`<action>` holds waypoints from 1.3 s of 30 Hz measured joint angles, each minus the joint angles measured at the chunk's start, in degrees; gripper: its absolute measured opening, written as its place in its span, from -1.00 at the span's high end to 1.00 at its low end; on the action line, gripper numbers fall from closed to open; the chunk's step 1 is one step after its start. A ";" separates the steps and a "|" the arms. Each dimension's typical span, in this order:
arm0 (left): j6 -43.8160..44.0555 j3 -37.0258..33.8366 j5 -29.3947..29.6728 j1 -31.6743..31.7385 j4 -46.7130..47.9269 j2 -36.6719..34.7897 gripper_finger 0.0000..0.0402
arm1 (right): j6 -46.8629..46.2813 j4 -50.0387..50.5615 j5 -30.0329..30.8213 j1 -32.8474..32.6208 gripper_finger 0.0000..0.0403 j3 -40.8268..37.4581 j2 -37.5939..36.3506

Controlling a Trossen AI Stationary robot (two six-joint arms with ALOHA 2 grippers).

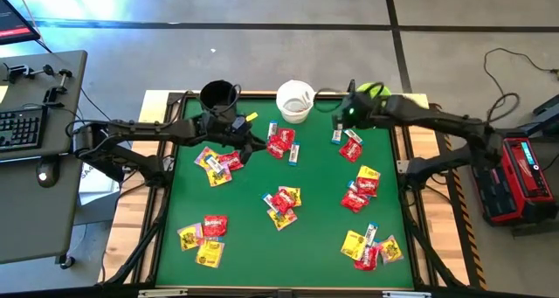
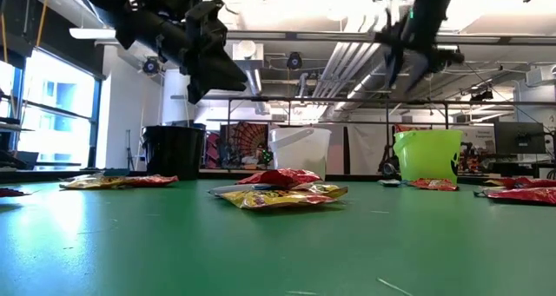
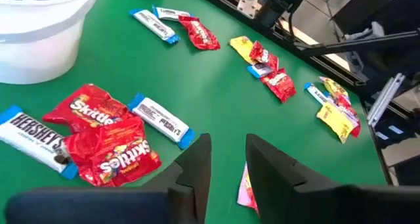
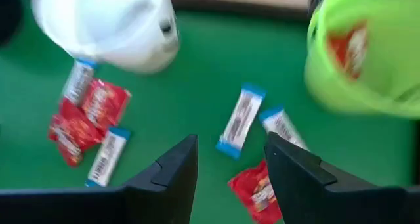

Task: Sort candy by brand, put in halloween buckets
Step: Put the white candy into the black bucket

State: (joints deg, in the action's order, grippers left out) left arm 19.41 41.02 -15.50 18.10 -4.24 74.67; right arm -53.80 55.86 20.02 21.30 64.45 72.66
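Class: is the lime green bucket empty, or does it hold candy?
Holds candy: the right wrist view shows a red packet inside the green bucket.

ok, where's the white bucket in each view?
High: white bucket at the mat's far edge, middle of three.
Low: centre background, between black and green.
Left wrist: top-left corner, partly cut off.
Right wrist: upper left.
Shared landmark: green bucket, beside it in high, low and right wrist views.

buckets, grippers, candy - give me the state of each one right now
black bucket: upright, contents hidden
white bucket: upright
lime green bucket: upright, a red packet inside
left gripper: jaws apart, nothing between them
right gripper: open, empty
candy: loose in clusters on the table
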 joint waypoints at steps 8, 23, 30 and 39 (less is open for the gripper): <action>0.07 -0.01 -0.19 -0.12 -0.41 0.00 0.70 | -6.37 -22.22 -5.48 1.73 0.13 -17.98 0.09; 0.47 -0.01 -0.25 -0.19 -0.09 0.00 0.70 | -5.34 -30.66 -3.72 2.39 -0.33 -21.03 10.92; 1.47 -0.01 -0.23 -0.21 0.14 0.00 0.70 | -6.26 -30.30 -3.07 2.83 -0.23 -19.52 18.31; 2.55 -0.01 -0.14 -0.21 0.12 0.00 0.70 | -5.73 -31.15 -1.59 2.78 0.00 -19.39 21.33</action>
State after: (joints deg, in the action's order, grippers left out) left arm 21.96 41.01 -15.64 17.89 -4.12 74.67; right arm -59.53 24.71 18.44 24.08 45.06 93.99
